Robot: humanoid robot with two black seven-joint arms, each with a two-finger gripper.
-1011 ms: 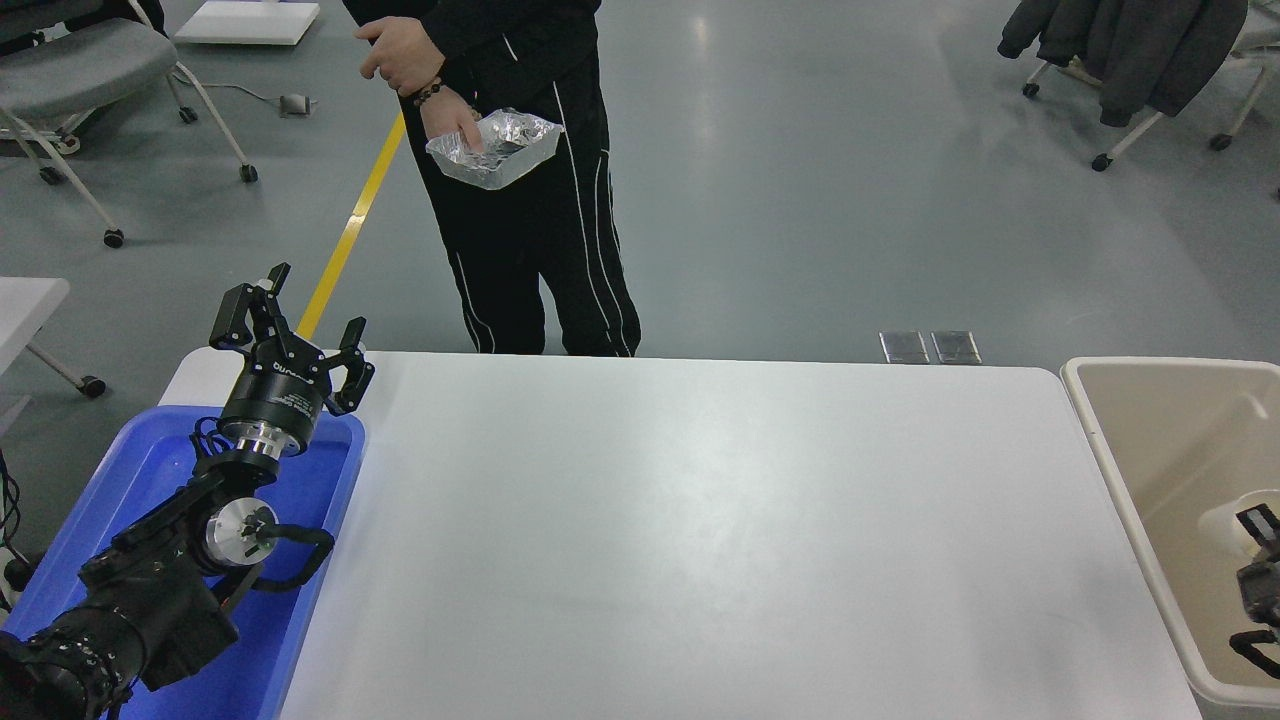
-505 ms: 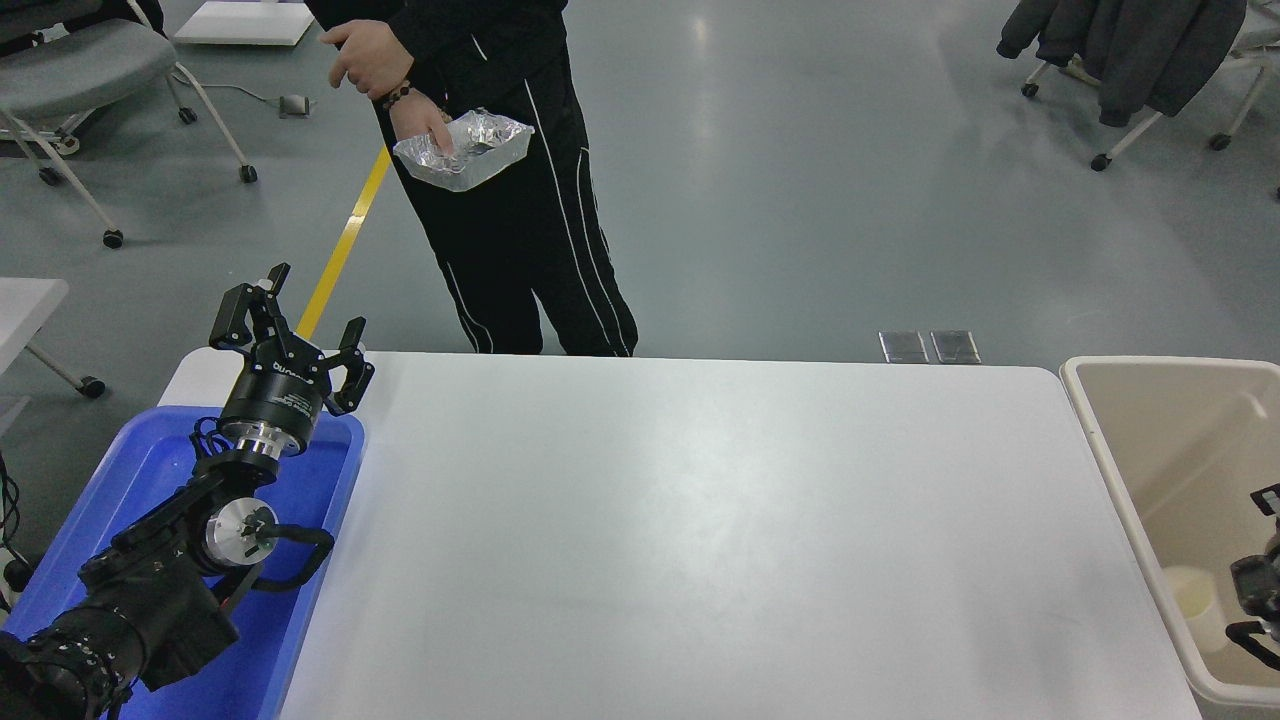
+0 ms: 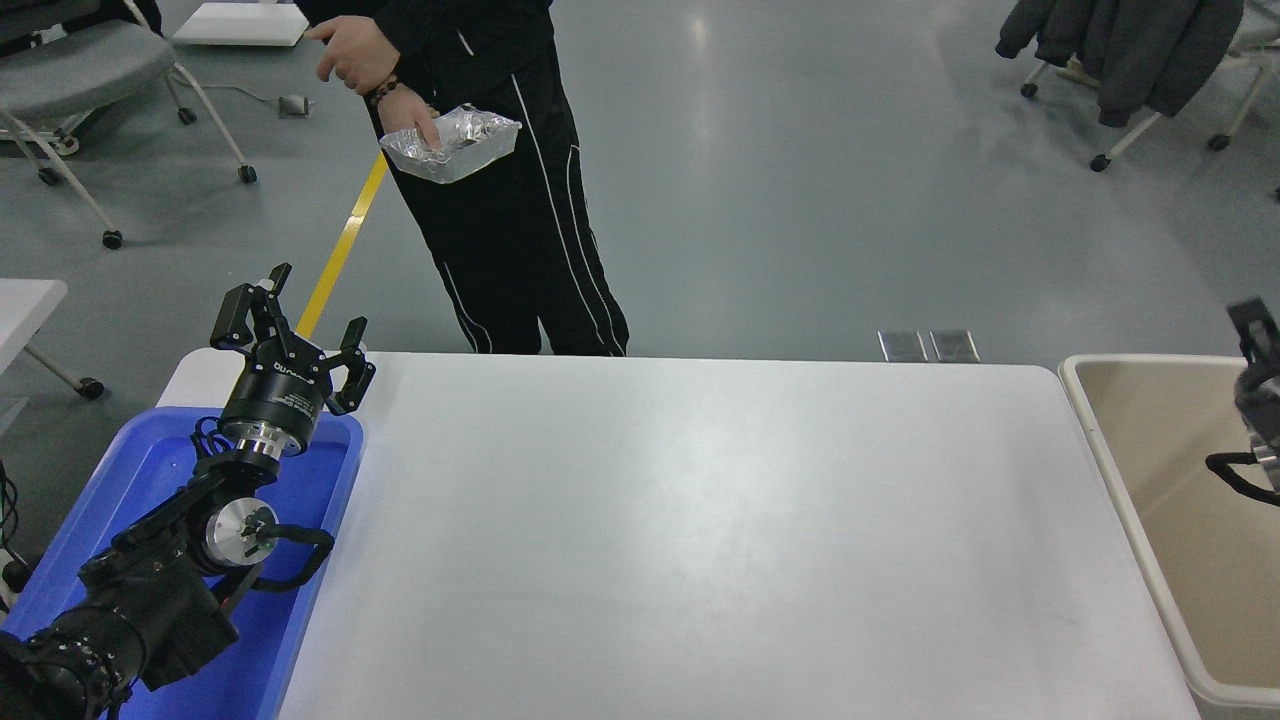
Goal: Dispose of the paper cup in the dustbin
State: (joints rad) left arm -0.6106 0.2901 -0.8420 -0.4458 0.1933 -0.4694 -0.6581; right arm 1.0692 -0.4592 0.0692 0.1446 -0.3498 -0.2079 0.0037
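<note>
Two tools are in view, and only the right tool (image 3: 1252,325) is near the task's goal. It is seen at the picture's right edge, above the far part of the dustbin (image 3: 1090,410), blurred and cut off by the frame. How far it is open cannot be told, and nothing white can be made out in what shows of it.

The paper cup is not seen anywhere. None is visible on the bare inner walls and floor of the dustbin, though part of the bin lies beyond the frame and part is hidden behind the tool. No cup is seen on the white bench (image 3: 700,520) either.

From this it is judged that the drop is either complete, with the cup lying out of sight in the bin, or that the cup is hidden in the tool. If the former holds, little is left beyond drawing the arm back.

The left tool (image 3: 300,335) is parked at the lower left over the blue tray (image 3: 150,470), its fingers spread and nothing held.

Beyond the bench's far edge a person is seen standing with a crinkled foil tray (image 3: 450,145) held in one hand.
</note>
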